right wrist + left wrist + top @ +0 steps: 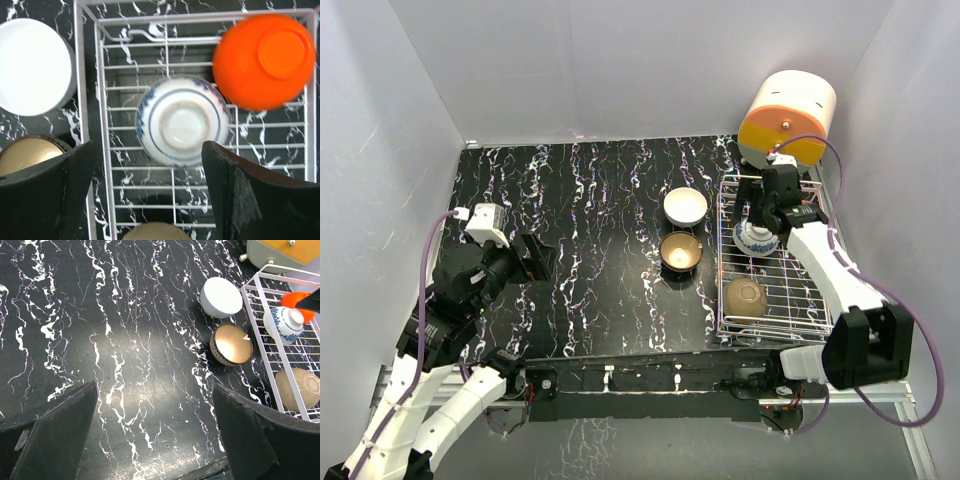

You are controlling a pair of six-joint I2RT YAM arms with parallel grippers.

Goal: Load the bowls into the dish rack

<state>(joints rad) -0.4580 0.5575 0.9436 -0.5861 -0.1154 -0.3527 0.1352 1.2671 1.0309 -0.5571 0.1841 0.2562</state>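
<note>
The silver wire dish rack (722, 262) stands at the right. A blue-and-white bowl (756, 240) (182, 120), an orange bowl (265, 60) and a tan bowl (745, 297) lie upside down in it. In the top view my right arm hides the orange bowl. A white bowl (685, 206) and a gold-inside, dark-outside bowl (680, 251) stand on the table just left of the rack. My right gripper (150, 192) is open and empty, hovering above the blue-and-white bowl. My left gripper (535, 258) (155, 435) is open and empty over the table at the left.
An orange-and-cream drum-shaped box (787, 118) stands just behind the rack. White walls close in the black marbled table (580, 220) on three sides. In the left wrist view the rack (258, 335) and both loose bowls lie at the far right.
</note>
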